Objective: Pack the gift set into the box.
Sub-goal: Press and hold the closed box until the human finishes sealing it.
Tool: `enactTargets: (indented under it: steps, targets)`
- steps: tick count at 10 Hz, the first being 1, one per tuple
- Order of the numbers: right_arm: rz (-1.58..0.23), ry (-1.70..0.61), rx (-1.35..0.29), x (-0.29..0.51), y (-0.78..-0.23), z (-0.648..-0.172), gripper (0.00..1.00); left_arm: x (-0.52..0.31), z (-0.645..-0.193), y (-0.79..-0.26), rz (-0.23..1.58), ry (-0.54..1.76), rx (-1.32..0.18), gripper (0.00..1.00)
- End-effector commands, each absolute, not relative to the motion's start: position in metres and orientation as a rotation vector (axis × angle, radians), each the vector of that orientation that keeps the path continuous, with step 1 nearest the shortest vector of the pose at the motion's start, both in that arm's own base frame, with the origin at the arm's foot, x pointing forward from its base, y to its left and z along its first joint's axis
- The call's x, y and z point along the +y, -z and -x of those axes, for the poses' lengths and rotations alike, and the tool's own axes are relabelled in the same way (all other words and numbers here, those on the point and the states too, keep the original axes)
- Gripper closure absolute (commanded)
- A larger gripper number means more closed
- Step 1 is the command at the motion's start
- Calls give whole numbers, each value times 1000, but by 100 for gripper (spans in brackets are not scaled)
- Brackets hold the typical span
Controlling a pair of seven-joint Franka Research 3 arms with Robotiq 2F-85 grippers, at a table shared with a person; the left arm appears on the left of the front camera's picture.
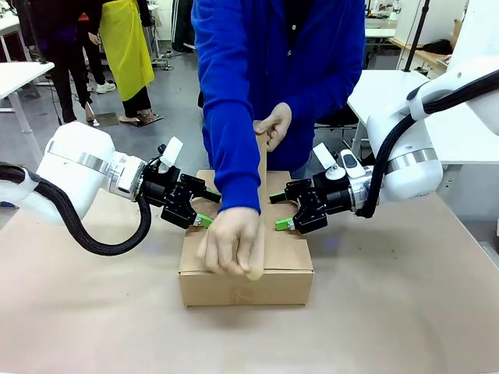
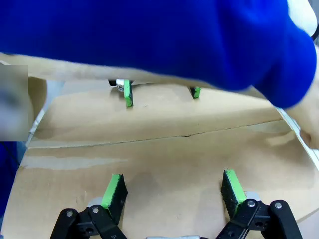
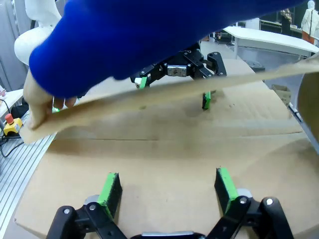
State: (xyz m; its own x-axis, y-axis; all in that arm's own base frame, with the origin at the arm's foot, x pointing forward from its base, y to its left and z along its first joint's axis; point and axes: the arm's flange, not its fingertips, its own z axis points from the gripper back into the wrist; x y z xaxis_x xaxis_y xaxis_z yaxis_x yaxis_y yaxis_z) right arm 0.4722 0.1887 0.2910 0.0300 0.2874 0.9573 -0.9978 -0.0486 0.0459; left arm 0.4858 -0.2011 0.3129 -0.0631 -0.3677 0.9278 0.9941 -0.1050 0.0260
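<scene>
The box (image 1: 245,284) sits mid-table with its side flaps folded flat. A person in a blue sleeve (image 1: 234,117) holds a strip of brown tape stretched over the middle, one hand (image 1: 230,243) at its near end, the other hand (image 1: 274,123) at its far end. My left gripper (image 1: 204,207) is open over the box's left flap; the left wrist view has the left gripper (image 2: 173,191) just above cardboard (image 2: 149,164). My right gripper (image 1: 279,211) is open over the right flap, also seen as the right gripper (image 3: 167,186), facing the stretched tape. The gift set is hidden.
The table (image 1: 405,312) is covered in brown paper, with bare room in front of and beside the box. White tables (image 1: 382,93) stand behind at the right, and people stand at the far left. A yellow emergency-stop button (image 3: 10,124) sits off the table's edge.
</scene>
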Motion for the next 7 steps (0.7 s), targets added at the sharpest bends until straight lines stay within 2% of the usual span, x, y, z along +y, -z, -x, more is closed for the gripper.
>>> enactTargets:
  steps: [1, 7]
  targets:
    - [-1043, -1348, -950, 188, -291, -473, 0, -201, -485, -312, 968, 1472, -902, 0]
    - [-1043, -1348, -950, 188, -291, -473, 0, -201, -485, -312, 968, 1472, -902, 0]
